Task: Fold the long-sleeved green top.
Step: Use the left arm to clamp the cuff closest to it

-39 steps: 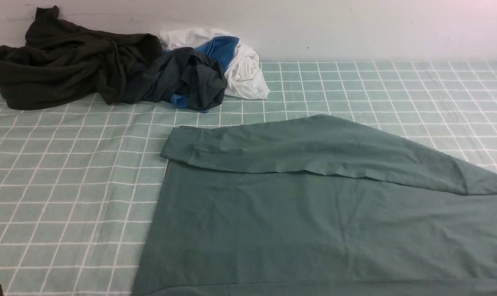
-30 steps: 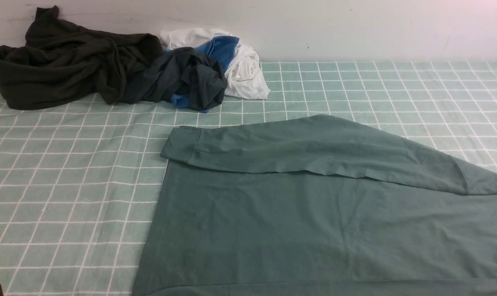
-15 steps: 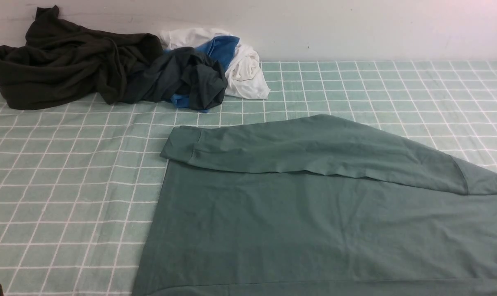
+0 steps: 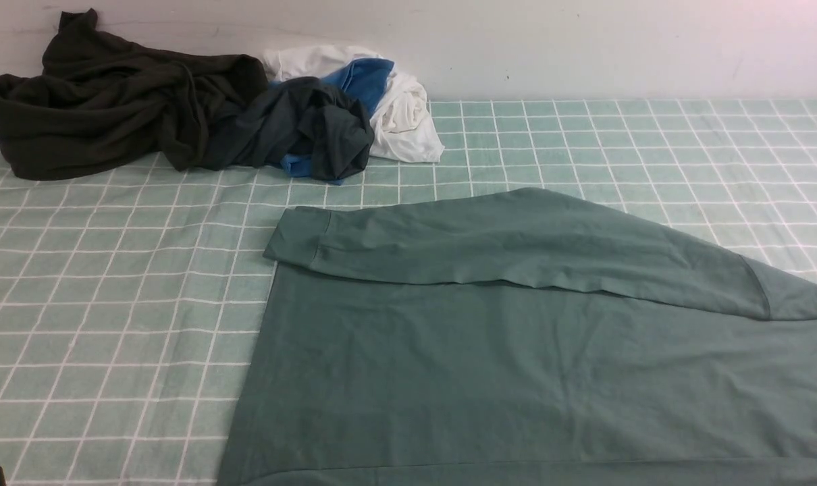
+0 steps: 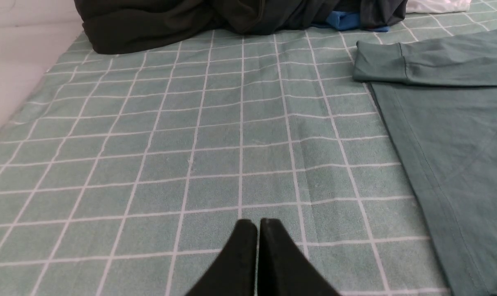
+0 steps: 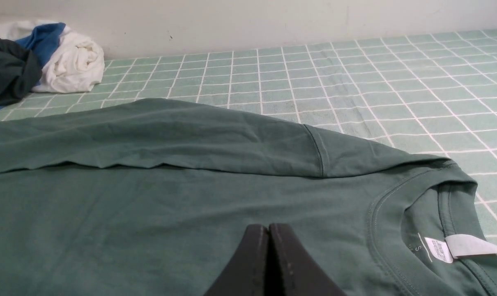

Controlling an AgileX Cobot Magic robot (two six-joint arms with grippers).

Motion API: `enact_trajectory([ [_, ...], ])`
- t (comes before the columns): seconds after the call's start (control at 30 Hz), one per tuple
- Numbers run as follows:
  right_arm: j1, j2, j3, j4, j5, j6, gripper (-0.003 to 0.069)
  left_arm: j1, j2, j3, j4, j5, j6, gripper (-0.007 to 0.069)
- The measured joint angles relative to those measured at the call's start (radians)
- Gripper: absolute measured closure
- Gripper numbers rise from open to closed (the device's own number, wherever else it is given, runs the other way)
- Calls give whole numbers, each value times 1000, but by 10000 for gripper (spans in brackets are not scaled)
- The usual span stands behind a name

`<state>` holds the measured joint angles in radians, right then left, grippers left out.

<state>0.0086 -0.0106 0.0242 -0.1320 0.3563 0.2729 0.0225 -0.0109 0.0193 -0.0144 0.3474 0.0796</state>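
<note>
The green long-sleeved top lies flat on the checked cloth — muted teal, smooth, one sleeve folded across its body. Left gripper and right gripper — both pinched closed, empty.

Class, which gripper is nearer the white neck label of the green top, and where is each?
Right. The right gripper hangs over the green top, close to the white neck label; the left gripper is over the checked cloth, off the hem end.
</note>
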Motion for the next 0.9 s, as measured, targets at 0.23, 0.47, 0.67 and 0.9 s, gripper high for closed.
enact_trajectory([
  [0.23,0,0,0,0,0,-1,673,0,0,0,0,0,0,628],
  [0.47,0,0,0,0,0,-1,673,0,0,0,0,0,0,628],
  [0.67,0,0,0,0,0,-2,673,0,0,1,14,-6,7,628],
  [0.9,0,0,0,0,0,-2,673,0,0,7,-48,-35,-17,628],
])
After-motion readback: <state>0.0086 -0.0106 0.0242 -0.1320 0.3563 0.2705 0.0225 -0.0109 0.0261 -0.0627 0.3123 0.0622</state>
